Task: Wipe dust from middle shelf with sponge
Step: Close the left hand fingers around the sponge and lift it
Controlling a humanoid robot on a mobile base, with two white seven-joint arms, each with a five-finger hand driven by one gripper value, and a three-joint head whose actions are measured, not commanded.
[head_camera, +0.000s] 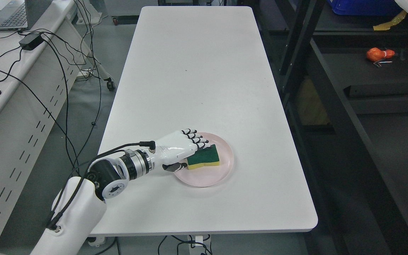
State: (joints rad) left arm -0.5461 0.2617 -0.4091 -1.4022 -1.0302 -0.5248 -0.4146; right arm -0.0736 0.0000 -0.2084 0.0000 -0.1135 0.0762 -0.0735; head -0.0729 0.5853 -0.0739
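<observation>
A green and yellow sponge (207,158) lies on a pink plate (221,173) near the front of the white table (197,71). My left hand (189,156) comes in from the lower left and closes around the sponge's left end: the fingers (197,139) curl over its far edge and the thumb (173,167) presses its near edge. The sponge still rests on the plate. The black shelf rack (335,102) stands to the right of the table, with a dark shelf board (360,74) in view. The right arm is out of view.
An orange object (379,54) lies on the dark shelf at the right. A blue bin (363,7) sits on a higher shelf. A white desk (9,81) with a laptop (11,16), a power brick and hanging cables stands at the left.
</observation>
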